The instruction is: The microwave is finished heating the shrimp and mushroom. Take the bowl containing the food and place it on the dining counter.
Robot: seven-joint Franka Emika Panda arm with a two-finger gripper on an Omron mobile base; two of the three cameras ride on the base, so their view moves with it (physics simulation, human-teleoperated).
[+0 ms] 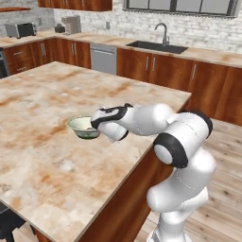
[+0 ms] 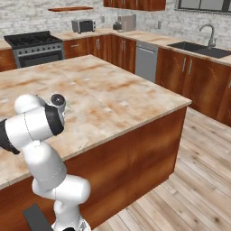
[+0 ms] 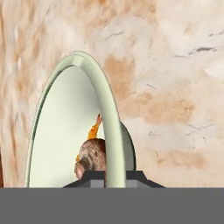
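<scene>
Because the bowl (image 1: 84, 127) must land flat on the dining counter (image 1: 52, 165), the gripper (image 3: 114, 178) pinches its rim, seemingly just above the stone.

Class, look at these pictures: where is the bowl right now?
In the left base view the bowl is over the dining counter, well in from its right edge, its rim pinched in the gripper.
</scene>
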